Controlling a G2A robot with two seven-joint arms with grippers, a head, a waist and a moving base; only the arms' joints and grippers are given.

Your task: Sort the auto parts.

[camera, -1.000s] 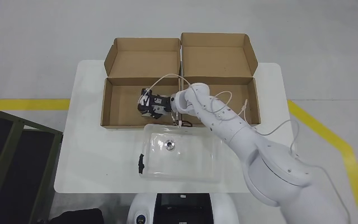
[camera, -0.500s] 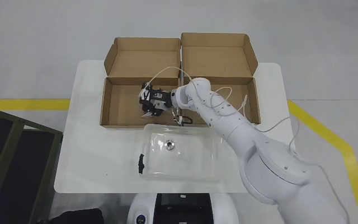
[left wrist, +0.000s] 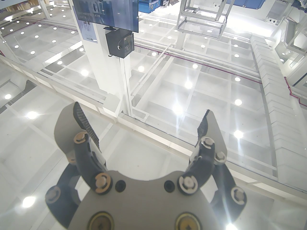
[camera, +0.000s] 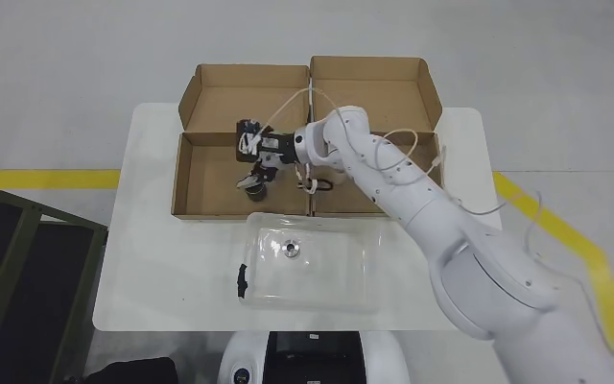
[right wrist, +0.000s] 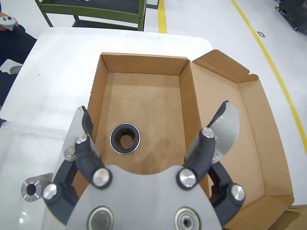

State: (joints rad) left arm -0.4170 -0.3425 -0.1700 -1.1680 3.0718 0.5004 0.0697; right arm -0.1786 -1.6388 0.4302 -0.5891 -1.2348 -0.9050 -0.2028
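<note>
The left gripper is pointing up at the ceiling with its jaws spread wide and nothing between them; on the white table two open cardboard boxes are sitting side by side, lids folded back and walls touching; the left box is holding a dark ring-shaped part, which is lying flat on the box floor with its hole facing up, in the right half of the box and near the wall that faces the robot; the right gripper is hovering over this box, released, its two fingers wide apart and gripping nothing, with the ring below them and clear of both pads; in the top view the arm is stretching across the seam between the boxes; the right box is lying partly under that arm, and a small dark loop of the arm's own cable is showing at its left end; nearer the robot, just in front of both boxes, a clear plastic container is resting on the table, and a silver round part with a centre hole is sitting in it
</note>
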